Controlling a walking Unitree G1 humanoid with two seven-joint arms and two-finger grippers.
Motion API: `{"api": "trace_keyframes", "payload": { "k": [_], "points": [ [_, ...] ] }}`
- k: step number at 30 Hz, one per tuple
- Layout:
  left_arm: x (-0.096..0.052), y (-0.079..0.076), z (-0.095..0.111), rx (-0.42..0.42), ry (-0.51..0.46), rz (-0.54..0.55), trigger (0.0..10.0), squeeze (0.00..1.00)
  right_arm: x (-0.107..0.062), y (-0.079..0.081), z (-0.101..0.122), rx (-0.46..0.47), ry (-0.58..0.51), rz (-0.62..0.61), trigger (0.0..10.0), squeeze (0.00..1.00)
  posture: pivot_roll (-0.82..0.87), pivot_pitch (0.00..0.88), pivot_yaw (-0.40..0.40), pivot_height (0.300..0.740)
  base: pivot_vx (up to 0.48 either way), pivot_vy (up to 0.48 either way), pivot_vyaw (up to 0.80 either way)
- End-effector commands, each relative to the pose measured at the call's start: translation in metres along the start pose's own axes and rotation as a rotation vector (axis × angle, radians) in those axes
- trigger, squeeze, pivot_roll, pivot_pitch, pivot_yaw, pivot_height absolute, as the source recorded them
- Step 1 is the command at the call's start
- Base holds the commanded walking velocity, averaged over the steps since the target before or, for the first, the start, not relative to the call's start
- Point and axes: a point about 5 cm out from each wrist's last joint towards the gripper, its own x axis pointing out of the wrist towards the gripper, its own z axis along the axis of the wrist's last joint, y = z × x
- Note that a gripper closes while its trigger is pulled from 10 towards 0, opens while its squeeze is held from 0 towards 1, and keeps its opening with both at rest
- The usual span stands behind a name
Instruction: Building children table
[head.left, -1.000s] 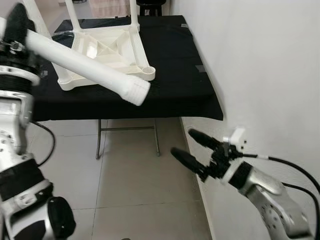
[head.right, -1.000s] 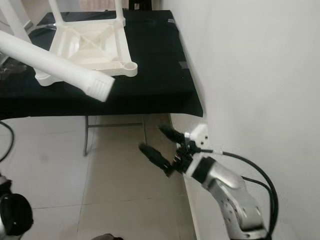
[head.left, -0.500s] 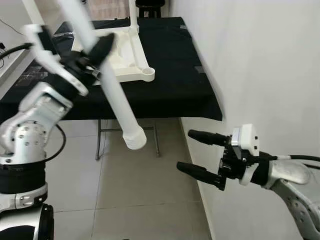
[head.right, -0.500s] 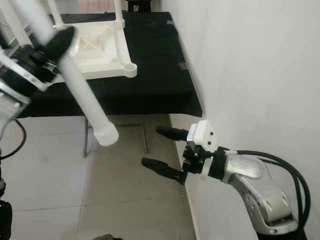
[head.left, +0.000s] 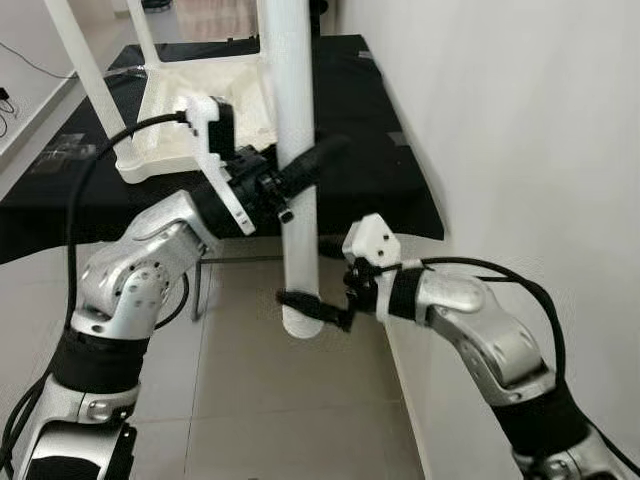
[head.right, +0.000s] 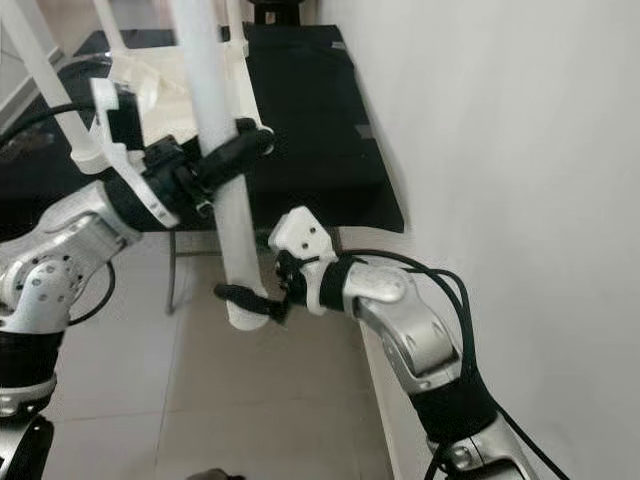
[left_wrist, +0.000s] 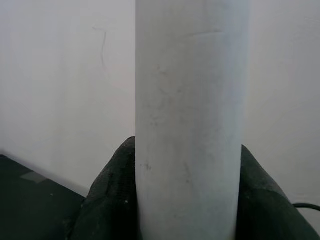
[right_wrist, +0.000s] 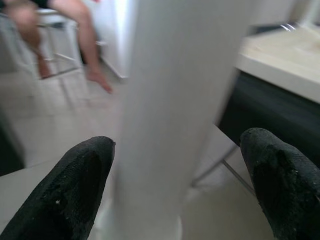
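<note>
A long white table leg (head.left: 293, 120) stands upright in front of me, its lower end (head.left: 300, 322) hanging above the floor. My left gripper (head.left: 308, 167) is shut on the leg's middle, and its black fingers (left_wrist: 107, 200) press both sides of the leg (left_wrist: 190, 125). My right gripper (head.left: 306, 303) is open around the leg's lower end, with a gap between each finger (right_wrist: 82, 175) and the leg (right_wrist: 170, 115). The upside-down white children's table (head.left: 175, 110) lies on the black-covered table (head.left: 370, 110), with other legs (head.left: 82, 60) pointing up.
A white wall (head.left: 520, 130) runs close along my right side. The black table stands on folding metal legs (head.left: 198, 285) over a tiled floor (head.left: 250, 410). A person's bare legs (right_wrist: 75, 30) on a chair show in the right wrist view.
My left arm has swung the leg from a slant to upright in front of me. The right gripper has moved left and now brackets the leg's lower end.
</note>
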Motion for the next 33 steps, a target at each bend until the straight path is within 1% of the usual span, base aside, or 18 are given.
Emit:
{"api": "trace_keyframes", "payload": {
  "k": [1,4,9,11,12,13,16,17,18,19,20,21,23,24,25,27,33],
  "points": [
    [0.005,-0.006,0.001,0.011,-0.020,-0.048,0.0,0.00,0.003,-0.001,-0.003,0.014,0.022,-0.017,10.0,0.00,0.02,0.098,-0.001,0.740,0.000,0.000,0.00],
    [0.009,-0.010,0.000,0.011,-0.027,-0.089,0.0,0.00,0.007,0.002,-0.001,0.068,-0.003,-0.005,10.0,0.00,0.01,0.099,0.003,0.740,0.000,0.000,0.00],
    [0.012,-0.013,-0.001,0.052,-0.029,-0.134,0.0,0.00,0.016,0.007,0.005,0.126,-0.044,0.013,10.0,0.00,0.01,0.095,0.005,0.740,0.000,0.000,0.00],
    [0.013,-0.013,-0.002,0.062,-0.028,-0.138,0.0,0.00,0.019,0.007,0.006,0.134,-0.056,0.013,10.0,0.00,0.01,0.095,0.005,0.740,0.000,0.000,0.00],
    [0.015,-0.011,-0.004,0.084,-0.029,-0.142,0.0,0.00,0.028,0.009,0.009,0.121,-0.077,-0.010,10.0,0.00,0.01,0.094,0.007,0.740,0.000,0.000,0.00],
    [0.015,-0.011,-0.004,0.084,-0.029,-0.142,0.0,0.00,0.028,0.009,0.009,0.121,-0.077,-0.010,10.0,0.00,0.01,0.094,0.007,0.740,0.000,0.000,0.00],
    [0.019,-0.013,-0.008,0.117,-0.026,-0.152,0.0,0.00,0.038,0.010,0.011,0.111,-0.085,-0.045,10.0,0.00,0.01,0.094,0.007,0.740,0.000,0.000,0.00],
    [0.019,-0.013,-0.008,0.117,-0.026,-0.152,0.0,0.00,0.038,0.010,0.011,0.111,-0.085,-0.045,10.0,0.00,0.01,0.094,0.007,0.740,0.000,0.000,0.00],
    [0.021,-0.015,-0.010,0.119,-0.030,-0.160,0.0,0.00,0.042,0.007,0.013,0.114,-0.099,-0.084,10.0,0.00,0.01,0.092,0.008,0.740,0.000,0.000,0.00],
    [0.021,-0.015,-0.010,0.119,-0.030,-0.160,0.0,0.00,0.042,0.007,0.013,0.114,-0.099,-0.084,10.0,0.00,0.01,0.092,0.008,0.740,0.000,0.000,0.00],
    [0.023,-0.017,-0.010,0.118,-0.032,-0.163,0.0,0.00,0.043,0.005,0.015,0.118,-0.110,-0.112,4.3,0.00,0.02,0.093,0.007,0.740,0.000,0.000,0.00],
    [0.024,-0.018,-0.011,0.118,-0.035,-0.166,0.0,0.00,0.044,0.002,0.016,0.122,-0.122,-0.140,0.0,0.00,0.02,0.093,0.006,0.740,0.000,0.000,0.00],
    [0.024,-0.018,-0.012,0.118,-0.036,-0.168,0.0,0.00,0.044,0.000,0.017,0.124,-0.128,-0.155,0.0,0.00,0.02,0.093,0.006,0.740,0.000,0.000,0.00],
    [0.025,-0.019,-0.012,0.111,-0.048,-0.166,0.0,0.00,0.043,-0.007,0.019,0.127,-0.142,-0.207,0.0,0.00,0.02,0.093,0.006,0.740,0.000,0.000,0.00],
    [0.025,-0.019,-0.012,0.111,-0.048,-0.166,0.0,0.00,0.043,-0.007,0.019,0.127,-0.142,-0.207,0.0,0.00,0.02,0.093,0.006,0.740,0.000,0.000,0.00],
    [0.027,-0.019,-0.012,0.111,-0.060,-0.166,0.0,0.00,0.043,-0.012,0.021,0.127,-0.154,-0.238,0.0,0.00,0.02,0.093,0.005,0.740,0.000,0.000,0.00],
    [0.029,-0.019,-0.010,0.099,-0.097,-0.155,0.0,0.00,0.042,-0.015,0.020,0.118,-0.160,-0.267,0.0,0.00,0.02,0.091,0.006,0.740,0.000,0.000,0.00]
  ]
}}
